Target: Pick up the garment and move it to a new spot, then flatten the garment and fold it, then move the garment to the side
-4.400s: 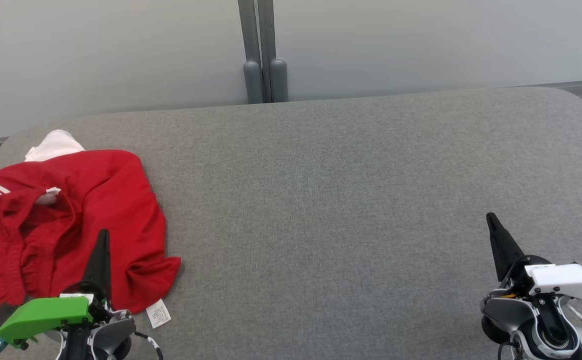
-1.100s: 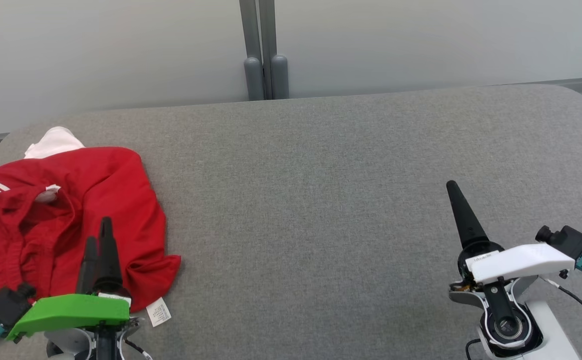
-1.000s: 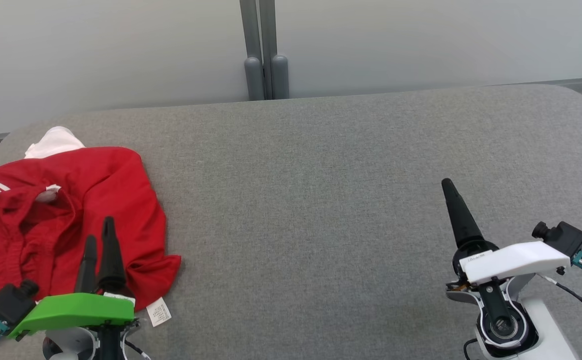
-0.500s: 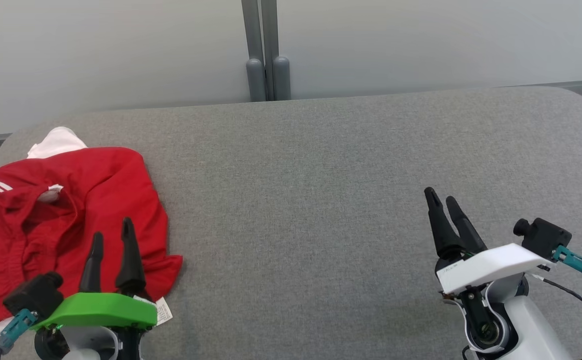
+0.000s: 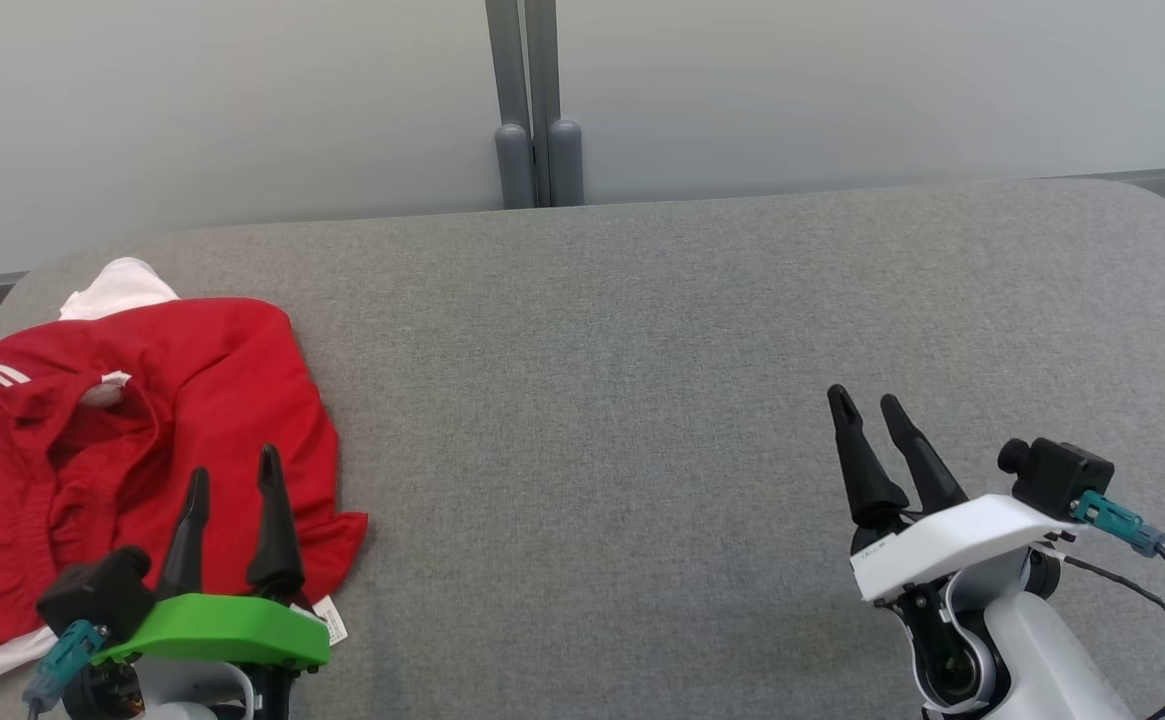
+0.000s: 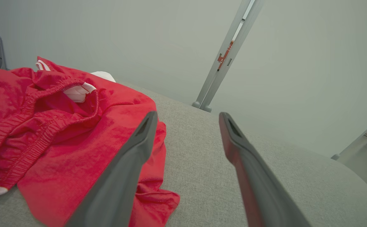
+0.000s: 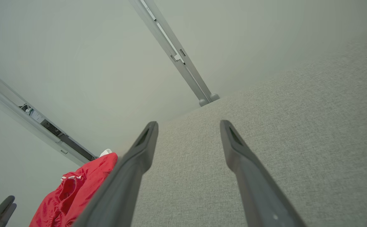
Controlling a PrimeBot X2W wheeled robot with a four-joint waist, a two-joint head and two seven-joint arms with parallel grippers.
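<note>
Garment (image 5: pixel 142 400): red with white trim, elastic waistband showing, crumpled in a heap at the far-left end of the grey tabletop (image 5: pixel 642 350).
Left fingers (image 5: pixel 272 520): apart and empty, poised over the garment's near corner, likely lining up the pick.
Right fingers (image 5: pixel 854 455): apart and empty, over bare tabletop well away from the garment, probably waiting their turn.
</note>
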